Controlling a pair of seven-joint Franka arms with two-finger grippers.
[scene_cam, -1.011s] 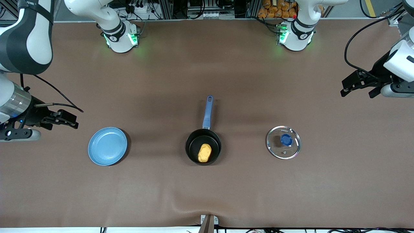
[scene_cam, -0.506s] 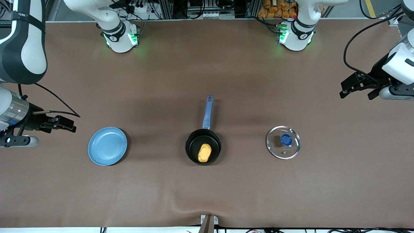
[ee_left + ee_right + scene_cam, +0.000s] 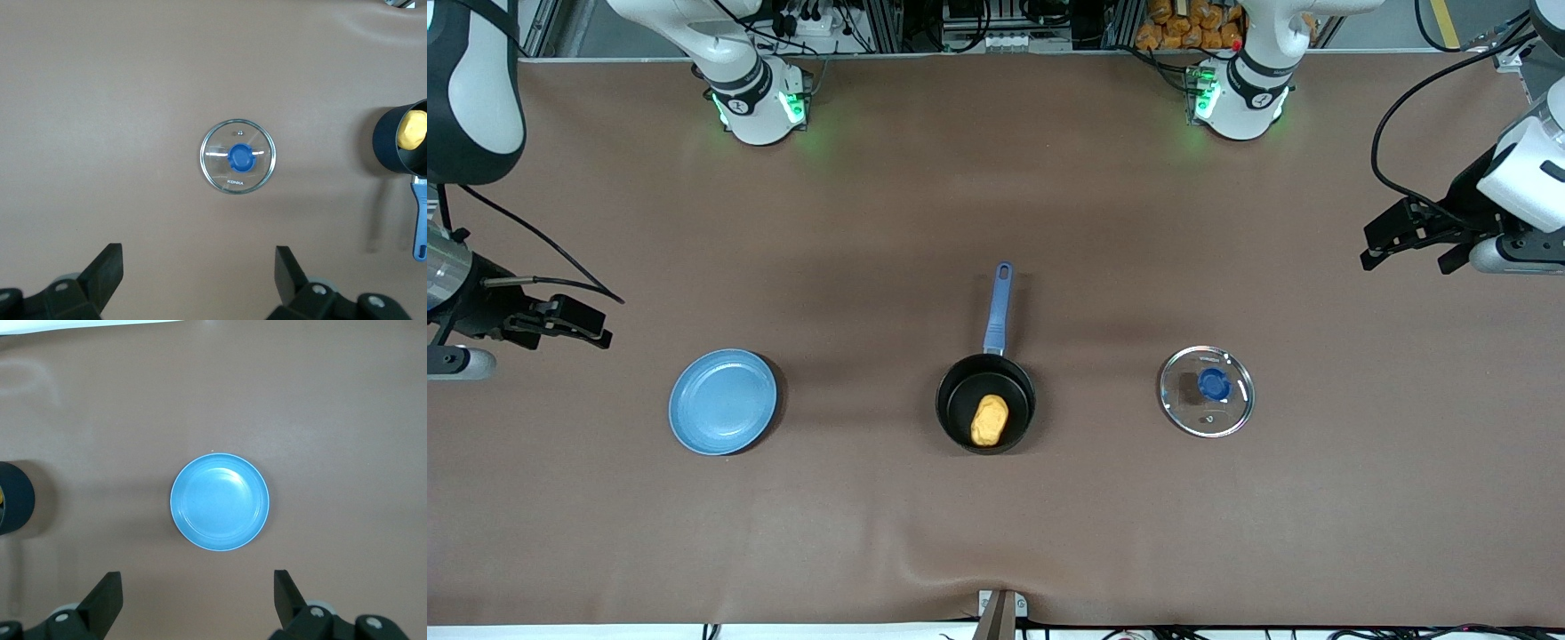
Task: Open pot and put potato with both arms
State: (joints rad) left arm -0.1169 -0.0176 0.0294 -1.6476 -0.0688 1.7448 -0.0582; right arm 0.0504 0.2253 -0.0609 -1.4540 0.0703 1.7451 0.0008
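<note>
I read "KONKA" printed on the glass lid [image 3: 237, 156] in the left wrist view; the front view does not resolve that lettering. The lid lies flat on the table [image 3: 996, 533], knob up, ahead of the left gripper [image 3: 198, 273], whose jaws stand wide and empty. The right gripper [image 3: 198, 597], jaws equally wide and empty, has the blue plate [image 3: 220, 501] ahead of it. The pot [image 3: 985, 404] sits uncovered between plate and lid, its handle [image 3: 999, 307] pointing toward the robot bases. The potato [image 3: 989, 420] lies inside it, its long axis roughly parallel to the handle.
</note>
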